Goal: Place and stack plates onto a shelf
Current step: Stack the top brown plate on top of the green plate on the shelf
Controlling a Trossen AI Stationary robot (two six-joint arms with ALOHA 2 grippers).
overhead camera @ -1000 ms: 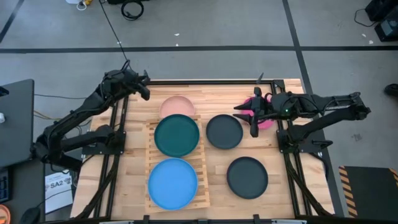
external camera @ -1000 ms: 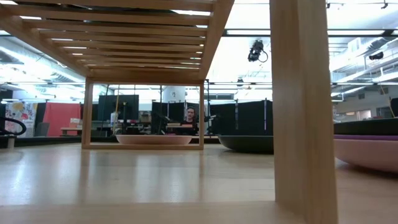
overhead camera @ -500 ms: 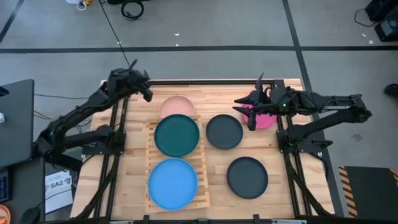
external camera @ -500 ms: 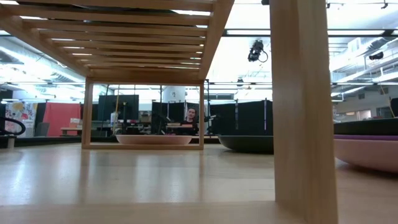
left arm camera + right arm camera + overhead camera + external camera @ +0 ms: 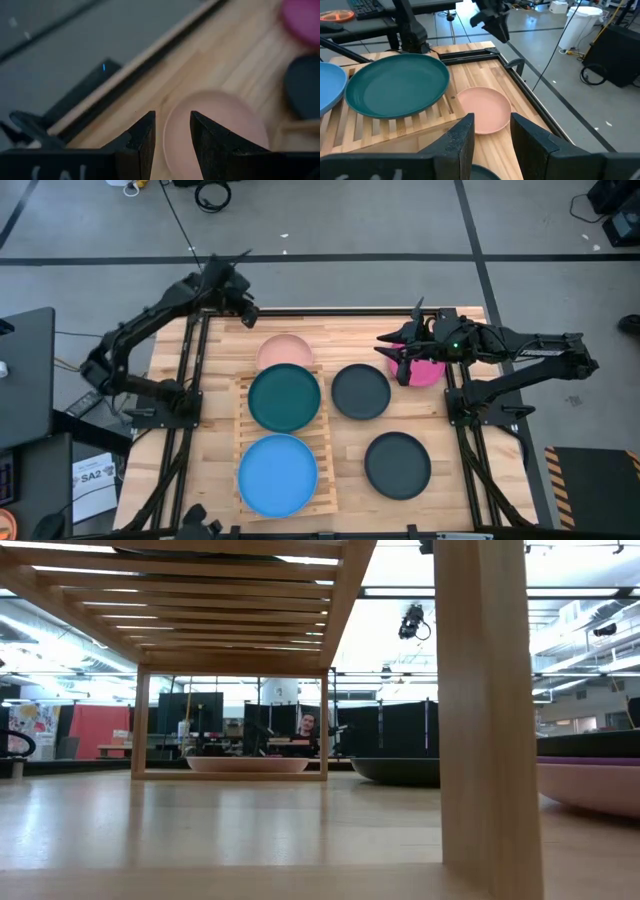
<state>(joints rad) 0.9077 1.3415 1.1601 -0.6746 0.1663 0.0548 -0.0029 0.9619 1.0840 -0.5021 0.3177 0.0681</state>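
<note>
In the high view a teal plate [image 5: 285,397] and a blue plate [image 5: 277,475] lie on the slatted wooden shelf [image 5: 325,442]. A salmon plate [image 5: 285,350] rests flat on the table just beyond the shelf's far end. Two dark grey plates [image 5: 360,392] [image 5: 397,465] lie to the right of the shelf. A magenta plate [image 5: 428,368] lies at the far right. My left gripper [image 5: 243,312] hovers open over the far edge, up and left of the salmon plate [image 5: 215,130]. My right gripper [image 5: 393,357] is open above the magenta plate's left rim, with nothing between its fingers [image 5: 491,135].
The black frame rails [image 5: 190,380] [image 5: 455,410] run along both sides of the table. The low view shows the shelf's leg [image 5: 490,710] close up, the salmon plate [image 5: 248,765] beyond it and a stack of plates [image 5: 590,775] at the right. Bare planks lie right of the near dark plate.
My left gripper has swung a little to the right, coming down slightly. My right gripper has drifted slightly toward the far edge over the magenta plate. The plates have not moved.
</note>
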